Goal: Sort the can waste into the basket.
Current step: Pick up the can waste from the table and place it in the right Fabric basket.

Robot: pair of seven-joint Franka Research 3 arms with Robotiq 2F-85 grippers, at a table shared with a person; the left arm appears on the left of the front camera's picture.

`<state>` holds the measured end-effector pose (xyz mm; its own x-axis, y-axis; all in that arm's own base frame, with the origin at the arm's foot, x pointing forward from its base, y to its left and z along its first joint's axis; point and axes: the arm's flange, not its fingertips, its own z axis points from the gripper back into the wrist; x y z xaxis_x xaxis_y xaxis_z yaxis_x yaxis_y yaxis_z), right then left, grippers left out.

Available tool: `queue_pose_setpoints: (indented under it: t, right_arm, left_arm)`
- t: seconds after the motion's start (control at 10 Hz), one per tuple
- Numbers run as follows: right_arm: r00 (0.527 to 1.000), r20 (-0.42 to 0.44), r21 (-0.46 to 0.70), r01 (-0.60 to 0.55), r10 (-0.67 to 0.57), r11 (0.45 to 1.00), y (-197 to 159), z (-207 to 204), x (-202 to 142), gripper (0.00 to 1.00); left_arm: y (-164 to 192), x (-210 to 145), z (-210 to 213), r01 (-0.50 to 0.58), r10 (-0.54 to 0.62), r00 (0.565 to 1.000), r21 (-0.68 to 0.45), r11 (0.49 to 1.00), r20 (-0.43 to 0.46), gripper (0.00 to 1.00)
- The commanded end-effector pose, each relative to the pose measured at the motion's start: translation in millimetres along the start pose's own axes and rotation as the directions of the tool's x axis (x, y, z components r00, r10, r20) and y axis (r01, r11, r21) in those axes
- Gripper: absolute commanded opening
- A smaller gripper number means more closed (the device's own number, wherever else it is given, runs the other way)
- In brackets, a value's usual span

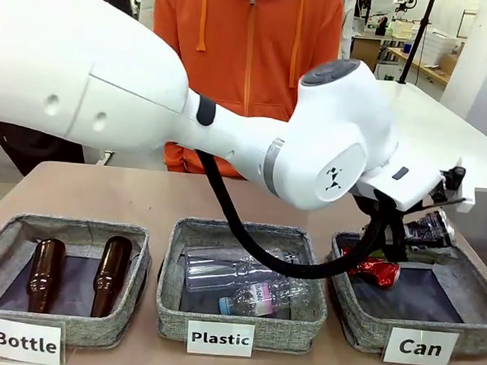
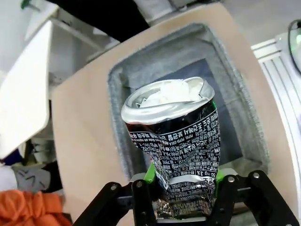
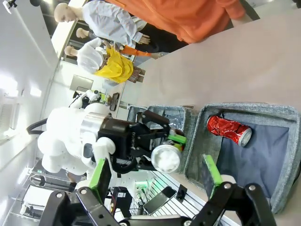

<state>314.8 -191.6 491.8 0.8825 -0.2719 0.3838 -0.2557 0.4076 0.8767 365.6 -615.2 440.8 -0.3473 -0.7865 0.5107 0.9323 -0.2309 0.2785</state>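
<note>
Looking down its fingers, left gripper has jaws flanking the black can above the basket; right gripper gapes, viewing red can

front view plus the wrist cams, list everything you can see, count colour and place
baskets: 3, grey woven, in a row at the table's near edge, labelled Bottle, Plastic and Can
glass bottles: 2, brown, lying in the Bottle basket
plastic bottles: 2, clear, lying in the Plastic basket
red can: 1, shiny red, crushed, lying in the Can basket
black can: 1, black with white print, dented, between the left gripper's fingers above the Can basket
table: 1, tan
person: 1, orange hoodie, at the far side
left gripper: black, green pads, jaws open about the black can
right gripper: open, beside the Can basket
</note>
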Motion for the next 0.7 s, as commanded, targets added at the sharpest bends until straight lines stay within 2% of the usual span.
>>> queue_pose_setpoints:
  t: [0.0,0.3,0.6]
  right_arm:
    - [1.0,0.013,0.014,-0.004,0.004,1.0,2.8,-0.7,2.8,1.0]
    - [1.0,0.013,0.014,-0.004,0.004,1.0,2.8,-0.7,2.8,1.0]
    - [1.0,0.013,0.014,-0.004,0.004,1.0,2.8,-0.7,2.8,1.0]
  left_arm:
    - [5.2,15.0,-6.9,-0.007,0.005,0.999,-0.058,0.998,-0.032,0.96]
    - [5.4,13.5,-7.2,-0.018,0.016,0.999,-0.051,0.999,-0.037,1.0]
    - [-2.2,0.2,17.2,-0.039,0.039,0.999,-0.041,0.998,-0.007,1.0]
